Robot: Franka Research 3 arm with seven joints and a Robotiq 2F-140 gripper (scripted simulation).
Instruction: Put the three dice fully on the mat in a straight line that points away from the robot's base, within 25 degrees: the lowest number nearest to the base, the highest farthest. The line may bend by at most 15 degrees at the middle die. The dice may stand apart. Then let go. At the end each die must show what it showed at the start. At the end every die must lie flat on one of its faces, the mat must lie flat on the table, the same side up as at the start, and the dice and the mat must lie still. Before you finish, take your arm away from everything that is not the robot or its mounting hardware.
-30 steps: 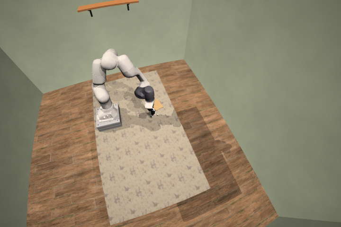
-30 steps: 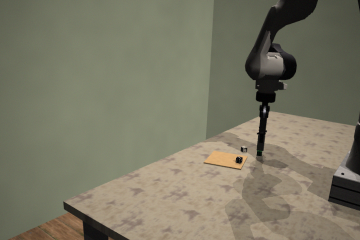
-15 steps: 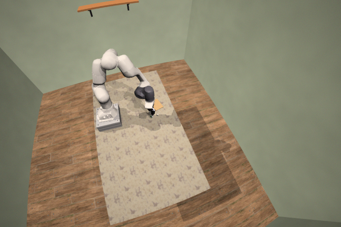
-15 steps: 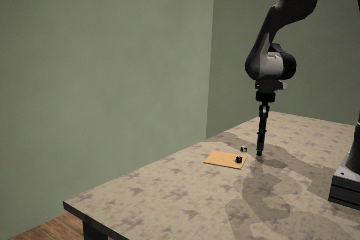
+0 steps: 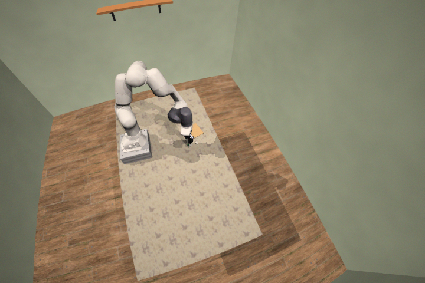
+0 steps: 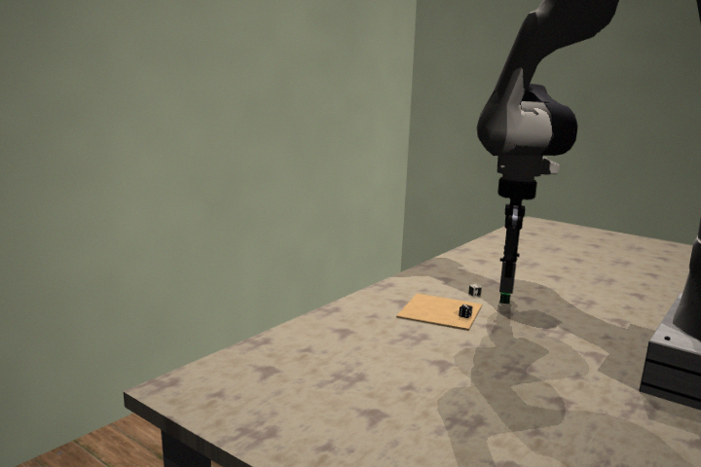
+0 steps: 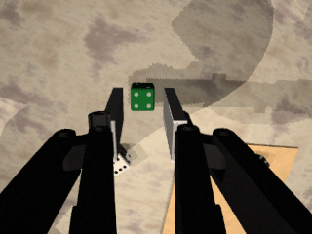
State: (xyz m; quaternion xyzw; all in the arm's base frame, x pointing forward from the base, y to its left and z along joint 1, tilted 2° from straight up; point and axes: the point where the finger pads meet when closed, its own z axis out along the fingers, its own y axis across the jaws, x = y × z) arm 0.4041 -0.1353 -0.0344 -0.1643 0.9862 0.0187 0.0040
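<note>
Green walls (image 5: 370, 117) (image 6: 197, 164) stood around the table (image 5: 189, 200) (image 6: 307, 379) (image 7: 44, 44), its mottled top crossed by shadows. My gripper (image 5: 189, 142) (image 6: 505, 293) (image 7: 143, 103) pointed down on the base side of the mat (image 5: 196, 131) (image 6: 431, 310) (image 7: 282, 155), fingers apart. On my wrist view the green die (image 5: 188, 145) (image 6: 504, 298) (image 7: 142, 97) sat between the tips, a gap showing either side, four pips up. It lay off the mat. The white die (image 5: 196, 142) (image 6: 475, 290) (image 7: 121, 166) was also off, just beside the mat; the black die (image 6: 464, 310) (image 7: 263, 161) rested on it, near its edge.
</note>
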